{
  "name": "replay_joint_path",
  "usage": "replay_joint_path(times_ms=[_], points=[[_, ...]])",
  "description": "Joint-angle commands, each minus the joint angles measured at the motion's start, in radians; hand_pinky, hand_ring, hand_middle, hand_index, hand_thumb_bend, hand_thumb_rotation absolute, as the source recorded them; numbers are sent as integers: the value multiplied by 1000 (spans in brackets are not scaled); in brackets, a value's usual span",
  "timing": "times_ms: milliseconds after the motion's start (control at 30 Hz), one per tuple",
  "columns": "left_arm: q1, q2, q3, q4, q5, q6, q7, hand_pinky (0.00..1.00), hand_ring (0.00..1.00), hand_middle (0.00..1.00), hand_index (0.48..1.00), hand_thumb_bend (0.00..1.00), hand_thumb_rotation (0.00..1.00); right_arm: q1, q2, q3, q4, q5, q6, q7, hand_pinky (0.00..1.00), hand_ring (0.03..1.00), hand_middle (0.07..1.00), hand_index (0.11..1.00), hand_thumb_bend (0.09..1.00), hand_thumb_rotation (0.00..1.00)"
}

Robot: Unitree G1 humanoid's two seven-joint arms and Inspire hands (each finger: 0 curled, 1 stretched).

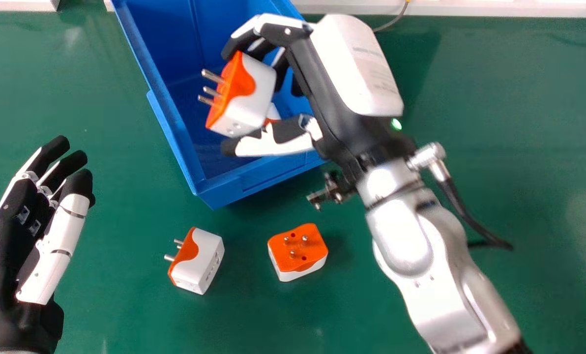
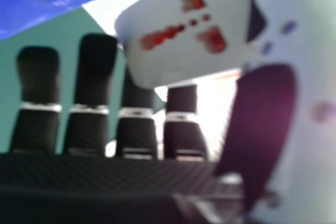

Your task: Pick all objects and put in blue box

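In the head view my right hand (image 1: pixel 317 73) is over the blue box (image 1: pixel 175 123), its fingers and thumb closed round a white and orange plug adapter (image 1: pixel 258 93) whose pins point left. The right hand view has the adapter's white socket face (image 2: pixel 184 35) between my hand's (image 2: pixel 94 72) fingers and thumb. Part of another adapter (image 1: pixel 273 113) is visible inside the box, behind the held one. Two more adapters lie on the table: one on its side (image 1: pixel 202 260), one with pins up (image 1: pixel 298 248). My left hand (image 1: pixel 42 216) is open at the left, holding nothing.
The green table (image 1: pixel 126 305) surrounds the box. A white ledge (image 1: pixel 470 9) runs along the far edge with a thin cable (image 1: pixel 394 20) on it. My right forearm (image 1: pixel 421 265) crosses the table to the right of the two loose adapters.
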Motion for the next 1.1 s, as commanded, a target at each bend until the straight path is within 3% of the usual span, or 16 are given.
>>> replay_joint_path(times_ms=[0,100,200,433,600,833,933,1000,1067], points=[[-4,3,7,-9,-6,-9,-2,822,837,843,844,512,497,-103,32,-3,69,-3,-1,-45,302,416,522,519,490,0],[-3,0,6,-17,-8,0,3,819,835,840,841,513,495,-188,52,-7,200,7,3,-83,306,421,530,511,490,0],[0,1,5,-20,1,0,5,818,833,838,840,511,490,-249,65,-8,304,21,3,-105,307,423,534,508,491,0],[6,5,6,-21,6,-5,-2,821,833,837,840,519,498,-404,92,13,573,23,24,-142,310,430,540,507,491,0],[12,4,5,-28,17,-3,3,822,836,838,843,523,506,-473,116,29,740,33,19,-197,309,431,542,511,490,0],[14,0,3,-19,7,-18,-9,818,835,839,844,526,516,-520,137,45,867,51,15,-252,312,435,544,509,491,0],[14,-1,2,-15,9,-27,-13,819,837,840,846,525,517,-536,141,51,900,52,16,-265,312,436,542,512,491,0],[14,-1,6,-5,3,-36,-21,818,838,842,847,519,517,-540,141,54,913,53,10,-274,312,438,541,516,491,0],[17,0,9,-7,3,-27,-19,818,839,844,849,516,518,-541,140,55,922,57,5,-279,311,439,540,520,490,0]])
